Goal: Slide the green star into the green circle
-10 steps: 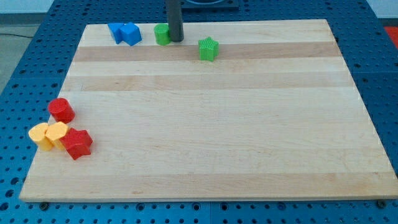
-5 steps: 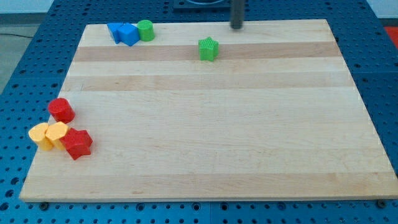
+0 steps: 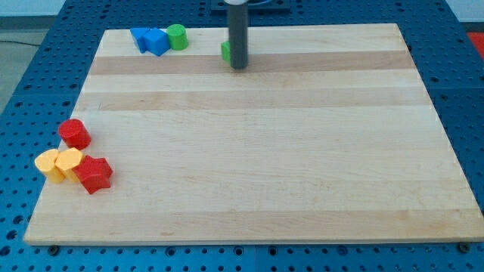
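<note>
The green star (image 3: 226, 51) lies near the board's top edge, mostly hidden behind my rod; only a green sliver shows at the rod's left side. My tip (image 3: 238, 66) touches the board against the star's right side. The green circle (image 3: 177, 36) sits further left at the top edge, touching the blue blocks (image 3: 151, 40). A gap remains between star and circle.
A red circle (image 3: 75, 134), two yellow blocks (image 3: 59, 164) and a red star (image 3: 94, 174) cluster at the board's left edge. The wooden board (image 3: 257, 151) lies on a blue pegboard surface.
My rod came from the view's top right down to the star's right side, and the star has slid left by about a block width. Earlier the green circle went left against the blue blocks.
</note>
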Controlling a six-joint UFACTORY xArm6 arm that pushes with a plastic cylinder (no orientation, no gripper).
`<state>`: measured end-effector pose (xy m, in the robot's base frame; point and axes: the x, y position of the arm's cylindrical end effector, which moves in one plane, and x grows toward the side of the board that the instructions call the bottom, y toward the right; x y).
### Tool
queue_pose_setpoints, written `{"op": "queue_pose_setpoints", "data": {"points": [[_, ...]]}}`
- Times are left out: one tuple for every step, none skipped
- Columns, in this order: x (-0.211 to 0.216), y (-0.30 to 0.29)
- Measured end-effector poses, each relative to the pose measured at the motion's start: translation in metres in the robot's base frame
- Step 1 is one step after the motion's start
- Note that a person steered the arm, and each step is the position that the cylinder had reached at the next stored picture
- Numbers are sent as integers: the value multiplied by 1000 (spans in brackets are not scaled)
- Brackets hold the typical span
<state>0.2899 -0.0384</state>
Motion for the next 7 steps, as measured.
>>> {"op": "queue_pose_setpoints", "data": {"points": [[-14,-12],[-18,-4],[-34,23],[-54,44],[-59,26],[-59,-11],[-68,-7]]}}
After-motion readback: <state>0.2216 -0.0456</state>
